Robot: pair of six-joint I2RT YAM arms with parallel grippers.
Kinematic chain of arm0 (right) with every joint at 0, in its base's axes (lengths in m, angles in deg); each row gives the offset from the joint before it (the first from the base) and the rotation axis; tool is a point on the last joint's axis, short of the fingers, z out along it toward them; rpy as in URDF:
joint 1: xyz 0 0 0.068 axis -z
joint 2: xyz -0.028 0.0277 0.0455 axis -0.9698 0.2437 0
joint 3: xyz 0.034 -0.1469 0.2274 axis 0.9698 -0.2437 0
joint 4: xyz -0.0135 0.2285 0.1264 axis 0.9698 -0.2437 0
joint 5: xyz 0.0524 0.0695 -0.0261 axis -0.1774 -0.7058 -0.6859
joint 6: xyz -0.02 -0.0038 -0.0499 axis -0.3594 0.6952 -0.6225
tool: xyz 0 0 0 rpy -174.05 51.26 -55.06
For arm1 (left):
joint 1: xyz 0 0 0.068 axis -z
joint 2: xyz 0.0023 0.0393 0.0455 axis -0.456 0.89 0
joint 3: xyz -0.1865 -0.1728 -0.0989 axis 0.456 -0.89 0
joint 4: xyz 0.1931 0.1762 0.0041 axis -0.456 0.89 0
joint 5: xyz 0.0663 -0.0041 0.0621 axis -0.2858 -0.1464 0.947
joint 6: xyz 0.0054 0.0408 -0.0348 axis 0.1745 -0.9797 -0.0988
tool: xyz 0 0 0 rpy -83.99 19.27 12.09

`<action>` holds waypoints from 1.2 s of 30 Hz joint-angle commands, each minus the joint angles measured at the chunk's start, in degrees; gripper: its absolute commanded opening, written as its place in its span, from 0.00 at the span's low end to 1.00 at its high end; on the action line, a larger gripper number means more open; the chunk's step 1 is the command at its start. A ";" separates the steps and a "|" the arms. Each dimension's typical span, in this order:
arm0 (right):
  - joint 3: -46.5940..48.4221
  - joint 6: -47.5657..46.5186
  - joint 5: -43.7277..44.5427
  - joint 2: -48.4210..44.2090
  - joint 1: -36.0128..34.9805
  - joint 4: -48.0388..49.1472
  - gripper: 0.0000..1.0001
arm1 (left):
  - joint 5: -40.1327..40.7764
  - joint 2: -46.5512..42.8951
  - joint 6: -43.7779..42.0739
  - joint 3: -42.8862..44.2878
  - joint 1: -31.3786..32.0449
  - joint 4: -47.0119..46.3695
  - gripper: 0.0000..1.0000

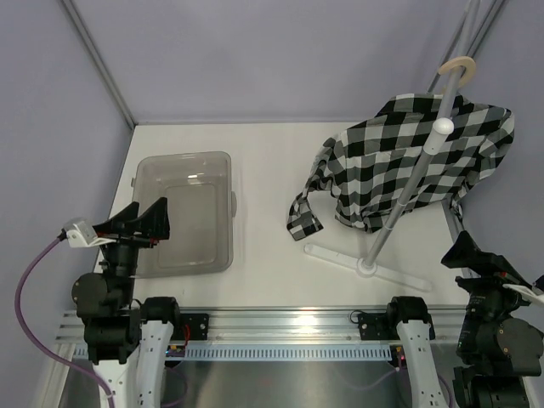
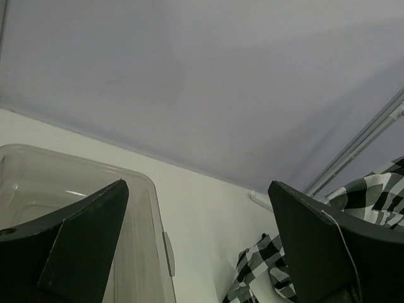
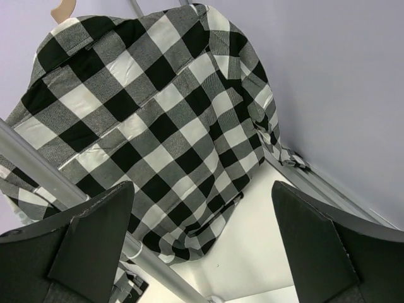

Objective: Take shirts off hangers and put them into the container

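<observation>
The black-and-white checked shirt (image 1: pixel 399 157) hangs on the beige hanger (image 1: pixel 459 59) at the back right, one sleeve cuff (image 1: pixel 303 223) touching the table. The clear greyish container (image 1: pixel 183 156) stands at the left with nothing in it. My left gripper (image 1: pixel 144 214) hovers open over the container's near left part, holding nothing. My right gripper (image 1: pixel 473 253) is open at the right edge, in front of the shirt and apart from it. The right wrist view shows the shirt (image 3: pixel 158 107) beyond my open right gripper (image 3: pixel 202 186). The left wrist view shows the container (image 2: pixel 76 167) and the shirt's sleeve (image 2: pixel 255 268) beyond my open left gripper (image 2: pixel 197 186).
A grey stand pole (image 1: pixel 408 187) with a white knob (image 1: pixel 443 126) leans across the front of the shirt. Its white foot (image 1: pixel 370 265) lies on the table near the front edge. Lilac walls close the back and sides. A metal rail (image 1: pixel 280 321) runs along the near edge.
</observation>
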 commanded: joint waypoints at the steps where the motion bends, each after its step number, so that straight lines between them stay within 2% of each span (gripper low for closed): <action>1: -0.11 -1.06 -1.20 0.02 0.28 1.62 0.99 | -1.58 4.21 3.65 2.29 -0.15 2.72 0.99; 3: 0.06 -1.84 -1.63 0.45 0.28 3.02 0.99 | -3.17 6.84 8.46 3.25 -0.07 3.76 0.99; 4: 0.33 -1.94 -1.90 1.15 0.28 3.38 1.00 | -7.53 10.42 8.49 3.96 -0.15 3.94 0.99; 9: 4.54 2.90 -1.45 5.02 0.28 1.45 0.99 | -18.28 17.13 17.08 3.61 -0.15 -7.99 0.99; 12: 6.13 0.35 -10.23 6.52 0.28 0.66 0.99 | -22.69 22.31 13.53 9.11 0.02 -8.45 0.99; 15: 6.57 -0.52 -12.62 6.96 0.28 -1.36 1.00 | -24.61 30.30 7.98 15.01 1.34 -7.04 0.99; 17: 7.62 1.30 -10.17 7.22 0.28 -3.20 0.99 | -26.02 38.01 4.30 21.17 6.33 -7.39 0.99; 18: 7.62 1.75 -9.46 7.05 0.28 -3.12 0.99 | -25.68 40.84 2.36 23.45 11.92 -7.22 0.99; 20: 7.36 -0.34 -12.35 6.08 0.28 -1.81 1.00 | -19.99 46.73 -4.73 31.97 18.80 -4.24 0.99; 21: 7.36 -0.44 -13.14 5.91 0.28 -1.63 0.99 | -18.14 53.29 -6.52 35.48 24.49 -2.75 0.99; 22: 7.80 -0.44 -13.50 6.34 0.28 -1.63 1.00 | -18.03 56.74 -7.58 42.39 26.28 -0.82 0.99; 27: 9.73 -2.29 -11.92 8.36 0.28 -3.12 0.99 | -21.46 76.15 -12.15 60.09 33.58 2.51 0.99; 29: 9.65 -2.64 -11.48 8.10 0.28 -3.21 1.00 | -22.51 80.05 -15.31 67.20 35.17 4.03 0.99; 32: 8.94 -2.47 -11.57 7.40 0.28 -2.59 0.99 | -26.46 83.49 -13.85 67.07 36.41 -0.17 0.99; 34: 9.38 -2.38 -11.22 7.57 0.28 -2.68 0.99 | -30.41 83.15 -9.38 62.17 36.41 -10.16 0.99; 35: 9.64 -2.38 -11.22 7.84 0.28 -3.03 1.00 | -32.25 82.54 -2.91 59.10 36.32 -15.77 0.99; 36: 9.73 -2.46 -11.56 7.93 0.28 -3.21 0.99 | -35.32 81.49 0.28 50.63 36.15 -23.84 0.99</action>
